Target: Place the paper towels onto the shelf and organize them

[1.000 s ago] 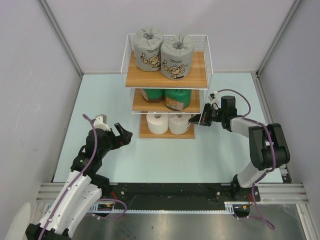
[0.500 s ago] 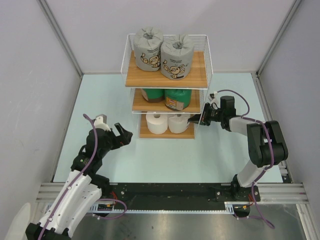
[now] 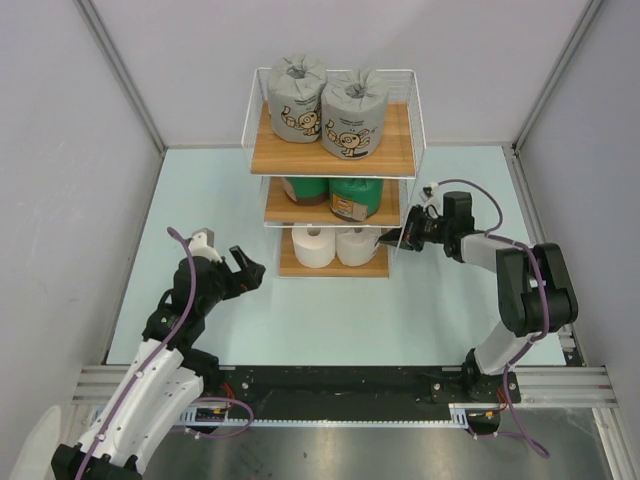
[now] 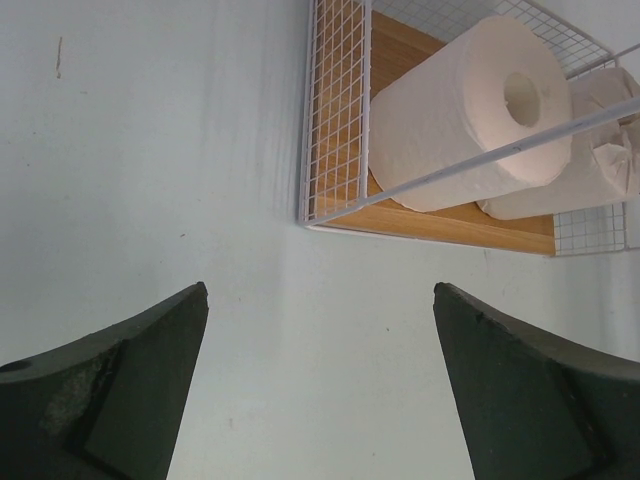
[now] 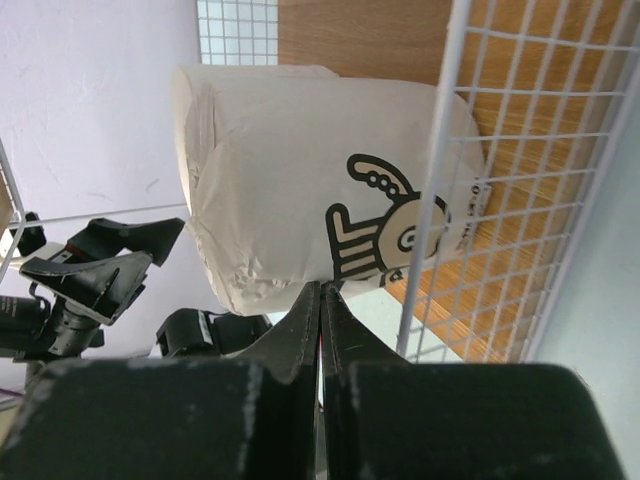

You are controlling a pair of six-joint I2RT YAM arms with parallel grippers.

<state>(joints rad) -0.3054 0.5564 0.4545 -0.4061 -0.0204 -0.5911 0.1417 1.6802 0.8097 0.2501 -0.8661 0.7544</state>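
Pale green desk boxed in by grey walls, and the shelf at the back is loaded with paper towels: two grey on top, two dark green in the middle, two white on the bottom board. The right arm reaches low across to the shelf's right side, elbow bent, the right end effector pinched tight on nothing, tips right up at the nearer white roll. The left arm is folded short of the shelf, the left end effector splayed wide and empty over the desk.
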